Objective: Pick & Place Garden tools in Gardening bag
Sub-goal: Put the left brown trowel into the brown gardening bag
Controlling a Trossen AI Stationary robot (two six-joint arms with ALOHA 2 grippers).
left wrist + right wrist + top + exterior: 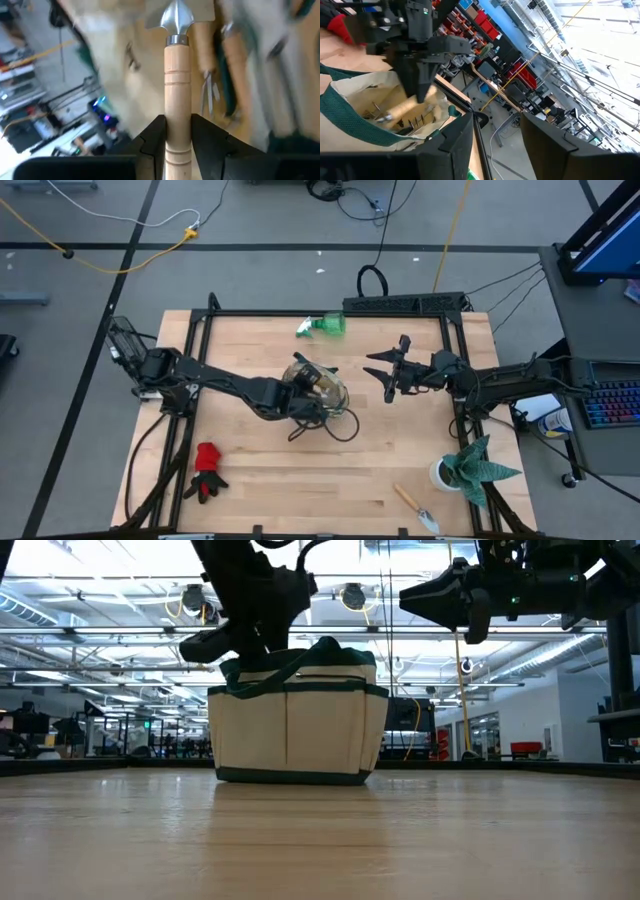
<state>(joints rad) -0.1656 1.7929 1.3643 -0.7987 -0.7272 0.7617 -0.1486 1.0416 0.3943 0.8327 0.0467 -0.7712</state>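
While the left tool (177, 145) grips a wooden-handled trowel (178, 75) by the handle, jaws pressed to both sides, the job looks to be well past its middle. That trowel hangs blade-first over the open mouth of the gardening bag (322, 392), which stands near the middle of the bench (260, 480). Inside the bag, other wooden handles and a small fork-rake (210, 95) already lie, so several tools seem stowed.

Still outside the bag: a red glove (207, 468) on the left arm's side of it toward the front edge, a second trowel (415, 507) toward the front corner on the right arm's side, beside a potted plant (470, 468), and a green spray bottle (325, 326) behind the bag near the back edge. I judge at least those three remain.

The right tool (393, 370) hangs in the air just off the bag's right side, jaws apart and holding nothing.

Only the wrist views show the grip and the bag's contents; the high view alone shows the leftovers. From the low view the bag (297, 720) stands upright and unsagging, which the overhead camera cannot tell.
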